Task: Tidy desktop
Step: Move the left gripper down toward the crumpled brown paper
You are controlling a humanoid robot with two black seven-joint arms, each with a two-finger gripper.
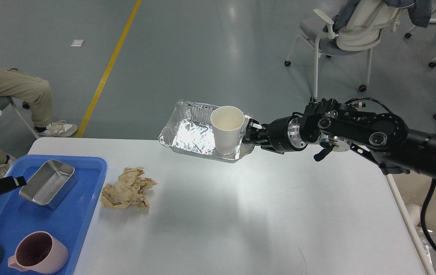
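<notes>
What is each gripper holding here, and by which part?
The right gripper holds the foil tray by its right end rim, paper cup standing inside. The left gripper holds nothing.
</notes>
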